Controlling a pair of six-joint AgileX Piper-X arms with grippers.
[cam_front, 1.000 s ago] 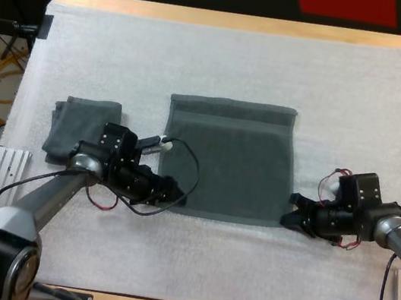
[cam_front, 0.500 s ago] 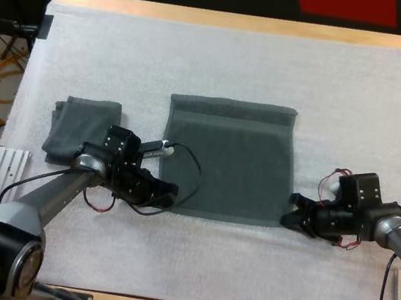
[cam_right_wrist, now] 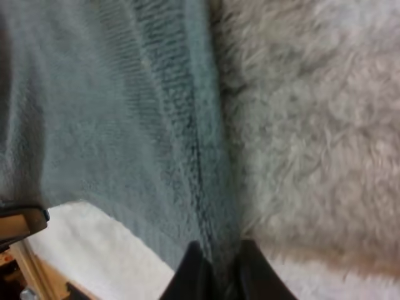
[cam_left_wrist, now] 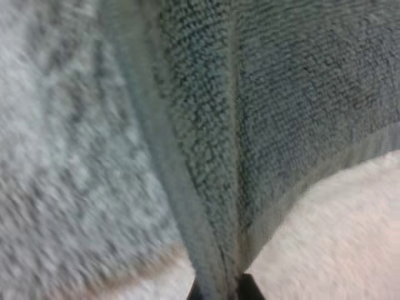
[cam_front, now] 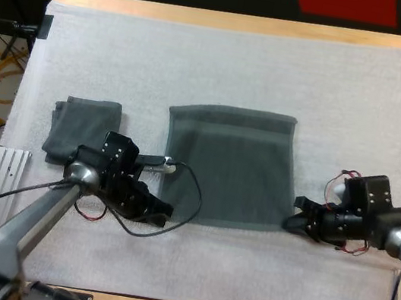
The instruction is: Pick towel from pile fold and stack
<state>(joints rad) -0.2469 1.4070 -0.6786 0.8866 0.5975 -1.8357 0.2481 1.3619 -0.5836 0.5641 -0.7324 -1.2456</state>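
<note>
**Spread towel** (cam_front: 228, 166): dark grey-green, single layer, approx. square, w/ a woven band crossing it near the far edge. Its near edge is lifted off the white mat (cam_front: 275, 70), which is covering the wooden table (cam_front: 237, 22). The towel is sitting between the two pincers, w/ its near edge running from one set of tips to the other.

**L gripper** (cam_front: 166, 210): is clamping the towel's near-left corner. The cloth is extending ahead of the tips and toward the R arm.

**R gripper** (cam_front: 296, 221): is clamping the near-right corner. The cloth is extending ahead of the tips and toward the L arm.

**Folded towel** (cam_front: 82, 129): same colour, compact rectangle. It is lying on the mat outboard of the L gripper, beside that arm's wrist and apart from the spread towel.

**View differences:**
- High view: is giving the full layout, i.e. both towels and both arms. The tips are blending into the dark cloth, so the grip itself is not readable here.
- L wrist view: black fingertips (cam_left_wrist: 195, 291) are pressing the hem from both sides. The cloth is bunching into a ridge running away from the tips, and looped pile and a flat hem band are showing.
- R wrist view: fingers (cam_right_wrist: 190, 269) are pinching the hem likewise, w/ mat fibres just beside the towel edge and a strip of table edge past the mat.
</note>
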